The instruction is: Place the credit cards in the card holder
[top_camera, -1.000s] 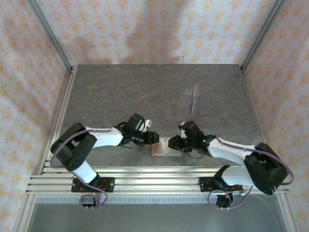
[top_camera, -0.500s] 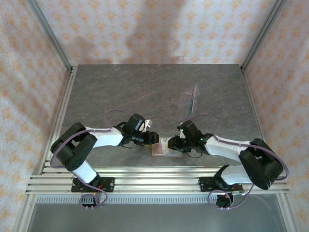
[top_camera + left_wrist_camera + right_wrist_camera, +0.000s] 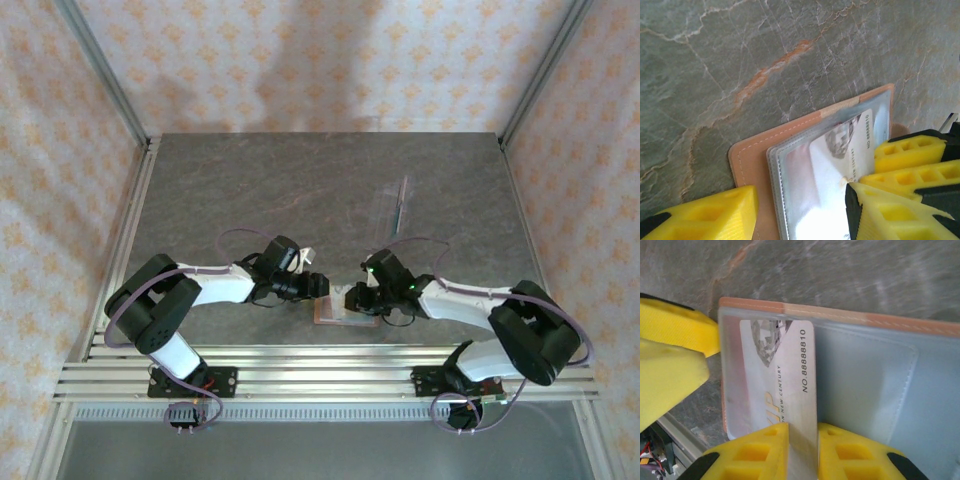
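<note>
So, the pale card (image 3: 775,370) is seen lying face up on the open card holder (image 3: 865,321), with NO.8888810 printed on it. Its left part looks glossed over by a clear sleeve, though how far it's tucked in can't be told tbh. The holder is laid flat and open on the bench (image 3: 300,190), close to the near edge, between the 2 arms. A tan stitched rim and a 2nd clear pocket to the card's right are shown in the right wrist view.

The right fingers (image 3: 755,450) are set close together with only a narrow slot between them, and the card's near end is framed in that slot. Whether it's actually pinched or just pushed on can't be told. The left fingers (image 3: 705,215) are spread roughly half apart, tips set over the holder, 1 on the leather edge and 1 on the plastic sleeve. Nothing is seen clamped between them.

Further back on the bench, well apart from all this, a clear stand (image 3: 392,205) is found with a thin dark thing upright in it, too small to be made out.
</note>
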Tool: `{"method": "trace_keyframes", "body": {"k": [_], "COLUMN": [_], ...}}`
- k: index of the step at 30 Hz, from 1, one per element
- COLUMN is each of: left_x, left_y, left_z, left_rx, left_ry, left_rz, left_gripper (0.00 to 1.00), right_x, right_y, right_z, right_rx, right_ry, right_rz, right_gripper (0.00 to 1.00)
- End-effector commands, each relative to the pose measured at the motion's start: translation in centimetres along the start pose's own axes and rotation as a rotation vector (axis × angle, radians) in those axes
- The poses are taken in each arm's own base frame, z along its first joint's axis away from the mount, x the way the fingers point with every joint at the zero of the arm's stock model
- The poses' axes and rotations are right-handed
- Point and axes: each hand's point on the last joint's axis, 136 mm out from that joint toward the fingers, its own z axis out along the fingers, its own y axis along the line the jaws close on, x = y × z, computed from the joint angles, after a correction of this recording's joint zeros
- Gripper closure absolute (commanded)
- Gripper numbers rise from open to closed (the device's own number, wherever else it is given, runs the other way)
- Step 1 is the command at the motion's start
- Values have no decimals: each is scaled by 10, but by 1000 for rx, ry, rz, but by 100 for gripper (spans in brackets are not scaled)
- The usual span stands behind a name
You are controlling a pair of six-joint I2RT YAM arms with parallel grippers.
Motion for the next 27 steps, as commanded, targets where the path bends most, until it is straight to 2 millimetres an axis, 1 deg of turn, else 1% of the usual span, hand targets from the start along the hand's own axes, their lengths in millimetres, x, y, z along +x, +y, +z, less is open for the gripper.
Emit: {"method": "trace_keyframes", "body": {"k": [1,3,4,7,9,15,19,27], "left_x": [9,8,8,9,9,9,9,11], "left_y": [11,11,10,10,11,13,13,16], "left_z": [7,7,7,7,6,4,6,5], "left_rx": [-29,-26,-23,-30,-32,-34,-24,-29], "left_ry": [29,28,29,33,30,26,26,20], "left_rz": [-15,-17,-16,-12,-10,-10,-18,-17], "left_gripper": [48,48,48,49,49,49,49,49], "right_x": [-2,-1,-1,0,0,-1,3,8], "right_y": [17,22,24,23,19,14,11,9], "right_z": [6,10,12,14,11,-7,-8,1], "right_rx": [-14,-16,-13,13,40,98,97,63], "right_ry": [9,21,27,43,41,14,21,32], "right_rz": [-38,-51,-57,-71,-79,-108,-100,-55], "right_gripper": [79,79,77,73,72,69,70,72]}}
